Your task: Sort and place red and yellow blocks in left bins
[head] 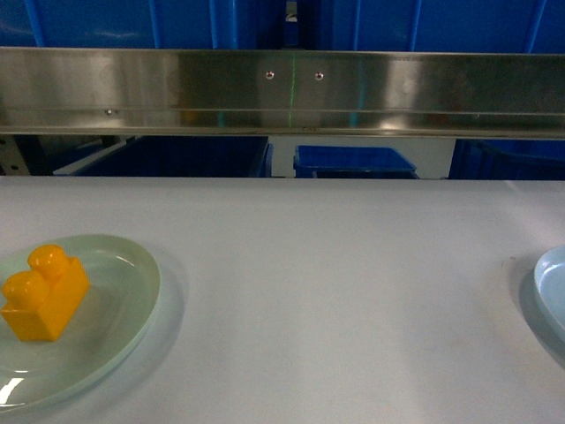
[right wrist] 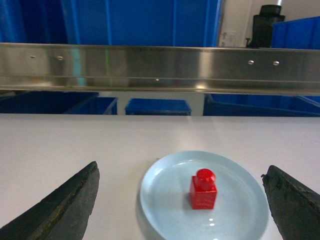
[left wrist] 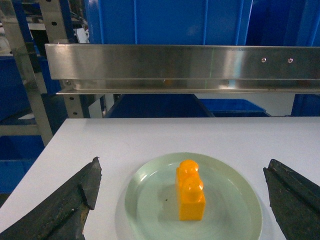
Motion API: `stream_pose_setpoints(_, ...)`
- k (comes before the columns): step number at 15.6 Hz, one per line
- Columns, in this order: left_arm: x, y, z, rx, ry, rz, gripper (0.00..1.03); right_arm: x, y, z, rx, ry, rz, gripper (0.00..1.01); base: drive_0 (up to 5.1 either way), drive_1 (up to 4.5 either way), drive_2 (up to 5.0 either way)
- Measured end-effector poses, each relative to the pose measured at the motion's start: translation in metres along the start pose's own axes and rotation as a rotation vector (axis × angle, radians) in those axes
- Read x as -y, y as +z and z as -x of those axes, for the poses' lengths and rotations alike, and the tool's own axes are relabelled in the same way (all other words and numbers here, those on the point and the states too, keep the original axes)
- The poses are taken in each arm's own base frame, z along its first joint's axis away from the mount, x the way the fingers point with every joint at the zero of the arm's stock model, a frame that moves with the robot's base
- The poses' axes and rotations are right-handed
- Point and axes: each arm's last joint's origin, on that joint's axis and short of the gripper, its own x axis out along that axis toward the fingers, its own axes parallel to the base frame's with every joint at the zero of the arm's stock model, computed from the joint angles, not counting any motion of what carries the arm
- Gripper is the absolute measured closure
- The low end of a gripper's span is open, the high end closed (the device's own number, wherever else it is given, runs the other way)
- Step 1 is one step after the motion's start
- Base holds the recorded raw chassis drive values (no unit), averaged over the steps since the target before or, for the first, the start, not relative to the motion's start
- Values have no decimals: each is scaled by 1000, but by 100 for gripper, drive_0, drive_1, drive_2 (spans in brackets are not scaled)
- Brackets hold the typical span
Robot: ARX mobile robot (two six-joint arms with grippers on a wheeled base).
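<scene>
A yellow block [head: 44, 296] with two studs stands on a pale green plate [head: 134, 281] at the table's left front. In the left wrist view that yellow block [left wrist: 191, 192] lies centred ahead of my left gripper [left wrist: 181, 163], which is open, its dark fingers [left wrist: 75, 195] wide of the green plate [left wrist: 150, 200]. A red block [right wrist: 203, 190] with one stud stands on a pale blue plate [right wrist: 165, 195]. My right gripper [right wrist: 181, 166] is open around it at a distance, touching nothing. Large blue bins [left wrist: 165, 22] rise behind the rail. Neither gripper shows in the head view.
A steel rail [head: 282, 88] runs across the back of the white table [head: 335, 291]. More blue crates [head: 353, 159] sit below and behind it. The pale blue plate's rim [head: 549, 283] shows at the head view's right edge. A metal rack [left wrist: 25, 75] stands at the left.
</scene>
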Motion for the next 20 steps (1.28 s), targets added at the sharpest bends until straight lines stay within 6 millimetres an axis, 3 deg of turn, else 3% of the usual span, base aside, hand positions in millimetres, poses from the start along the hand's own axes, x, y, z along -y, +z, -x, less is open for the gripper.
stream_pose_setpoints(6,-6,-2,-7,-57,10,10,5,-6,1,-14,-22,2,19,3,0,0,0)
stream_pose_setpoints(10,-2,24,-28,-103,-94,38,5,-7,16,-36,-27,2,-4,3,0,0,0)
stream_pose_setpoints(12,2,38,-48,-162,-164,44,5,-8,33,-60,-47,28,-16,3,0,0,0)
stream_pose_setpoints(14,1,44,-77,-235,-196,49,5,0,38,-99,-152,59,-35,3,0,0,0)
stream_pose_setpoints(20,-7,22,-128,-375,-167,102,5,22,-12,-166,-356,44,-56,3,0,0,0)
